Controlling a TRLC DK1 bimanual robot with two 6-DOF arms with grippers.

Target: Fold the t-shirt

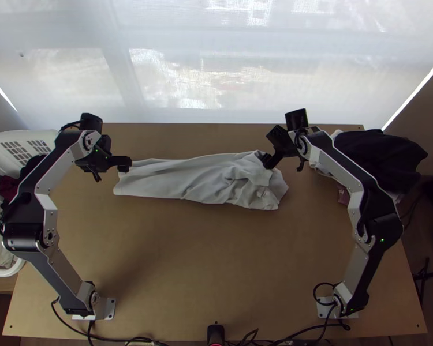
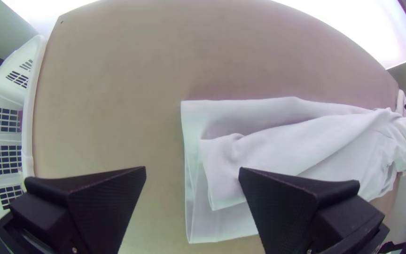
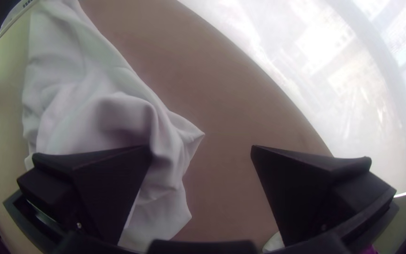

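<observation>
the t-shirt lies across the far part of the wooden table as a long strip, between the 2 grippers. it looks gathered lengthwise: in the left wrist view a narrower layer lies at a slant on top of a wider one, with a fairly straight edge at that end. the other end, by the right gripper, is bunched and creased, with a small pointed corner sticking out.

the left gripper has its jaws wide, 1 finger over the cloth and the other over the wood beyond the straight edge. the right gripper's jaws are wide too, 1 finger over the bunched end and the other over the table. i see no cloth pinched in either.

i'd judge this as the middle of the fold: the lengthwise narrowing seems roughly made, the crosswise fold not yet. the next move probably calls for both grippers to take hold of the ends, pull gently apart to flatten the crumpled part and square the slanted layer, then bring an end over towards the other. the right side needs more care, since a pinch on the top creases alone might drag up a single layer and leave the rest behind.
</observation>
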